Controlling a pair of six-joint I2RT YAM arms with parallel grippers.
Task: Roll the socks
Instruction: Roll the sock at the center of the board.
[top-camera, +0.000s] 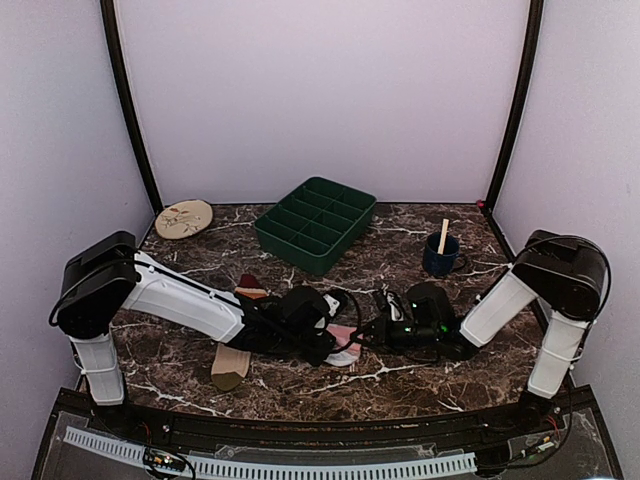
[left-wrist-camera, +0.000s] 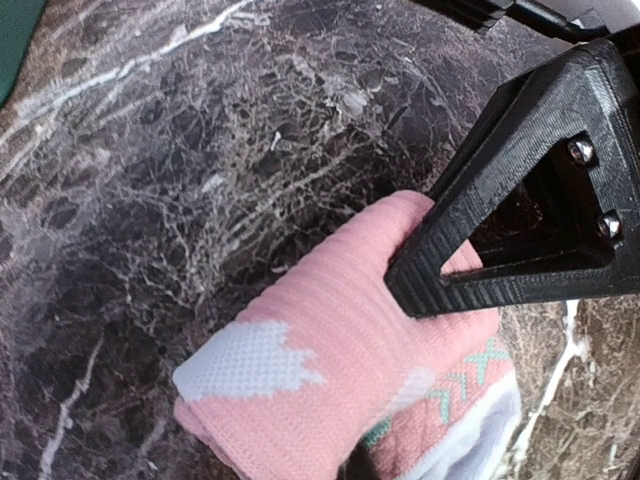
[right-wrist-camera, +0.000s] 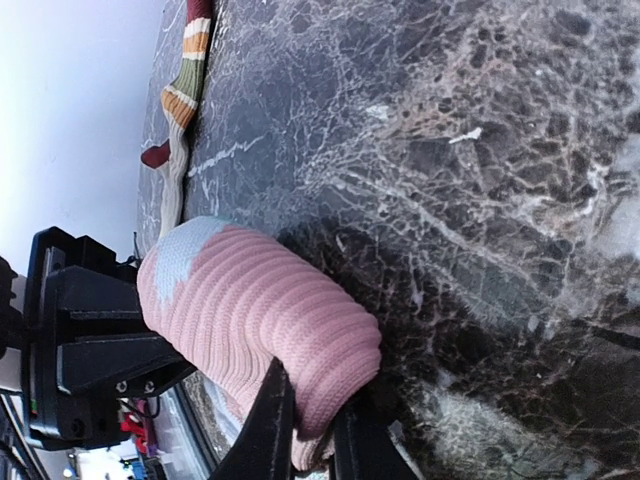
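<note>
The pink sock (top-camera: 346, 345) lies partly rolled on the marble table (top-camera: 400, 385) between my two grippers. In the left wrist view the pink sock (left-wrist-camera: 330, 340) shows a white patch and teal marks. My left gripper (top-camera: 325, 338) is shut on its near end; only a dark fingertip (left-wrist-camera: 385, 458) shows among the folds. My right gripper (right-wrist-camera: 312, 432) is shut on the roll's edge (right-wrist-camera: 290, 330), and its black finger (left-wrist-camera: 520, 200) presses the sock's far side. The striped sock (top-camera: 232, 362) lies flat at the left, partly under my left arm; it also shows in the right wrist view (right-wrist-camera: 185, 90).
A green compartment tray (top-camera: 315, 222) stands at the back middle. A dark blue mug (top-camera: 440, 256) with a wooden stick stands at the back right. A round beige disc (top-camera: 184, 218) lies at the back left.
</note>
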